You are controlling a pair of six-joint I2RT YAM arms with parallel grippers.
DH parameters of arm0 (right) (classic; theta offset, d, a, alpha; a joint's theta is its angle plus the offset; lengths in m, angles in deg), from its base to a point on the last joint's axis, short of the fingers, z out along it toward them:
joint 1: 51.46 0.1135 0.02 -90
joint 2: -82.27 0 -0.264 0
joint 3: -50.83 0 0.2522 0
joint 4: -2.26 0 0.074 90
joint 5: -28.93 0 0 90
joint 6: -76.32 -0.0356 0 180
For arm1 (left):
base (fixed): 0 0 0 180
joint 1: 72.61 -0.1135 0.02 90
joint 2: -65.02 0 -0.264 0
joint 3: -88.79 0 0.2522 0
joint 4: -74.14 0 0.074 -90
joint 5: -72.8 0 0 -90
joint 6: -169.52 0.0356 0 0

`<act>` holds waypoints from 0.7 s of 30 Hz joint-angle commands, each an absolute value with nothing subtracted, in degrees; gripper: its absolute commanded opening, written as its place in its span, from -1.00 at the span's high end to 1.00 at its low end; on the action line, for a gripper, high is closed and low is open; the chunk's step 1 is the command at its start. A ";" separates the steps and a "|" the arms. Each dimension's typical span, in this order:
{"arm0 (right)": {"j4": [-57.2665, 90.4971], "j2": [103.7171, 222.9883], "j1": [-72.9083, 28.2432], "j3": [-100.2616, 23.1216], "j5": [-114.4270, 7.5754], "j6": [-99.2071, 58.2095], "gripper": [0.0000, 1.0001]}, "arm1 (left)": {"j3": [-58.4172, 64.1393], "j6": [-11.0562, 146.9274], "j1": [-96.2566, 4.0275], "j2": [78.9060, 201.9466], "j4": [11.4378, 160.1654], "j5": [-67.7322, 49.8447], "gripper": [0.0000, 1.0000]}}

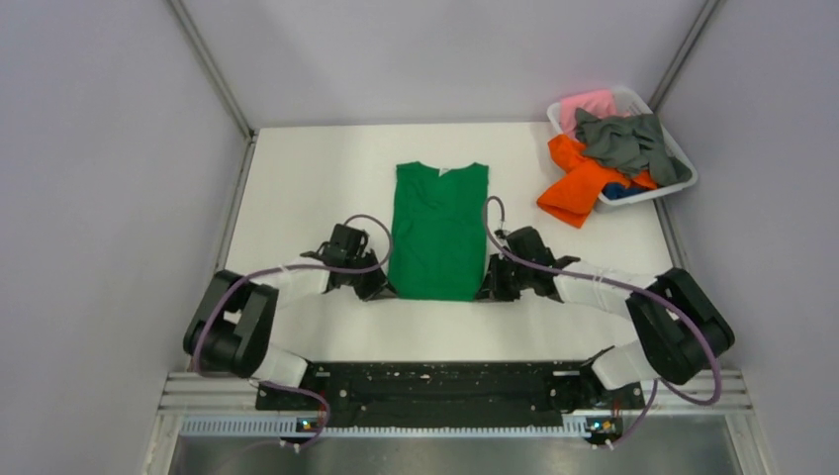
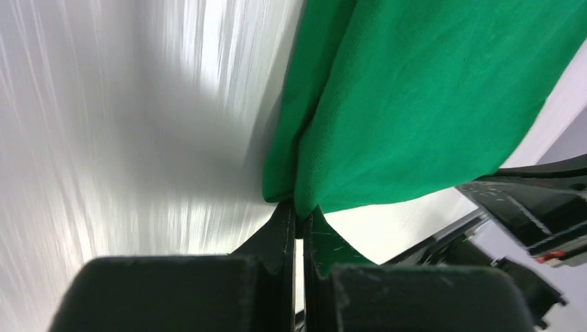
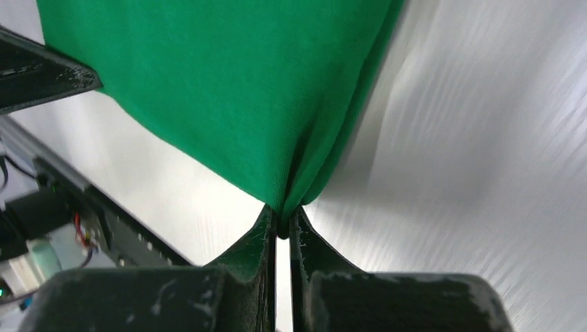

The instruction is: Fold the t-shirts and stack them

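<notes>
A white basket [image 1: 692, 175] sits at the far right corner of the counter [image 1: 307, 178], well apart from both arms. It holds a grey tee [image 1: 628, 143] on top, a pink tee [image 1: 586, 104] behind it, a bit of a blue tee [image 1: 615, 191], and an orange tee [image 1: 579, 183] spilling over the rim onto the counter. Nothing lies between the arms and the green tee [image 1: 438, 233], which is spread flat mid-counter as a narrow upright rectangle, collar away from the bases.

The top view shows the fingertips at the near corners of the green tee. The wrist views show them: the left tool [image 2: 299, 213] is clamped on the near left corner of the green tee, the cloth bunching into the closed jaws, and the right tool [image 3: 282, 218] pinches the near right corner the same way. In each wrist view part of the other arm shows at the edge, beyond the cloth.

Both arms reach forward low, elbows bent outward, wrists turned inward toward the hem.
</notes>
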State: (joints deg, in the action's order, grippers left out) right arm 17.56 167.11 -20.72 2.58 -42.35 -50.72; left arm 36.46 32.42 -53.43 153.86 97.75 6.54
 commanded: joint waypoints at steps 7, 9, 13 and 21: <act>38.84 143.97 -13.78 10.98 -29.90 -53.68 1.00 | 49.98 22.52 -40.98 121.11 118.45 -4.24 1.00; 41.75 140.00 -13.19 11.19 -27.53 -53.82 1.00 | 51.18 18.91 -38.87 113.21 121.39 -3.41 1.00; 44.66 134.26 -12.59 11.13 -21.27 -55.23 1.00 | 52.72 14.67 -37.45 100.47 122.54 -0.99 1.00; 43.71 133.66 -13.35 3.11 -26.45 -53.68 1.00 | 45.92 17.78 -37.34 97.75 119.78 -5.64 1.00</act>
